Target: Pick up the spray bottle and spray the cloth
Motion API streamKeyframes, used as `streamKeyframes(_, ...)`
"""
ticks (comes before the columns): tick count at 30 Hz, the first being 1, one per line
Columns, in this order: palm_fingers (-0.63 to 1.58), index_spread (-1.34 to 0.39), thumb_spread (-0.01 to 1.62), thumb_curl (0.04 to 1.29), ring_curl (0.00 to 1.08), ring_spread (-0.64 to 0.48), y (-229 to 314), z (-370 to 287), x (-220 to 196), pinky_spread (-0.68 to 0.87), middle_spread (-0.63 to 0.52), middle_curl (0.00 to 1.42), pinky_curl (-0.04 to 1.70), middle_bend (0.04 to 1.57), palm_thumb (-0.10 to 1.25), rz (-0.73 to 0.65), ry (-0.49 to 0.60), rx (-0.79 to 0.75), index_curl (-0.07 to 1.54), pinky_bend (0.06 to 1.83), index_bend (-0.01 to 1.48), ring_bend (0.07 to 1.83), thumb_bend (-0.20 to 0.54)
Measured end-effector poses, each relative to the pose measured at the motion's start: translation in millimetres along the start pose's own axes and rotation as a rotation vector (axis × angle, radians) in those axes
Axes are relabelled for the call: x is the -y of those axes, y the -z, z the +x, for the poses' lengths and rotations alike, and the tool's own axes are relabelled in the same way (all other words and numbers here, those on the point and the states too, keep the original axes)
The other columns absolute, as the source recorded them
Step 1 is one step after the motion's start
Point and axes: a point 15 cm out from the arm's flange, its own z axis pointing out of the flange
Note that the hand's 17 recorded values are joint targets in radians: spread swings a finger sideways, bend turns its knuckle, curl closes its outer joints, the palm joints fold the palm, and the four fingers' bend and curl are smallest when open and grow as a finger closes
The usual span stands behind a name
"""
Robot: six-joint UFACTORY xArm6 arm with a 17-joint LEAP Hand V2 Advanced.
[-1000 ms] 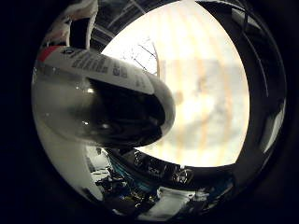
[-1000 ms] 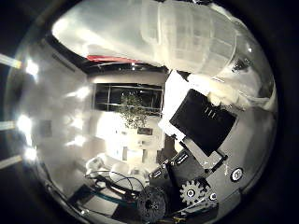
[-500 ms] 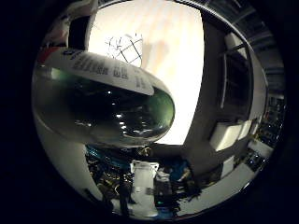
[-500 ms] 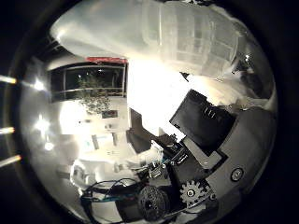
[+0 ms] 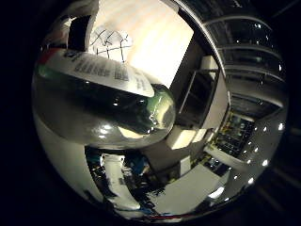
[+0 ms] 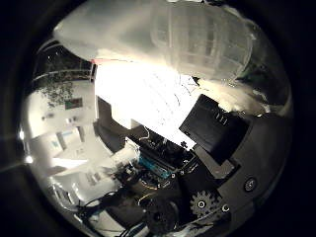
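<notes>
Currently: spray bottle [image 5: 101,106] held against palm.
Hand [image 6: 217,143] curled around it; label at 12 o'clock of its body.

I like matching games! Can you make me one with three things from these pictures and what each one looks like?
Things:
1. spray bottle
2. label
3. hand

What it looks like:
A. white strip with dark print
B. black and white parts with a small gear
C. clear rounded body, close to the palm

Pairs: 1-C, 2-A, 3-B
</notes>
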Motion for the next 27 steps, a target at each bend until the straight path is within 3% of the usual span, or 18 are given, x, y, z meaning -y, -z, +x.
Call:
streamKeyframes(12,1.21,-0.18,0.90,0.81,0.58,-0.15,-45.6,-50.9,18.0,-0.18,-0.07,0.58,1.37,1.36,1.09,-0.133,0.106,-0.139,0.69,0.99,1.19,1.48,-0.014)
streamKeyframes(27,1.21,-0.18,0.90,0.82,0.58,-0.15,-99.2,-60.9,25.3,-0.18,-0.07,0.58,1.38,1.36,1.08,-0.235,0.126,-0.183,0.69,0.98,1.19,1.48,-0.013)
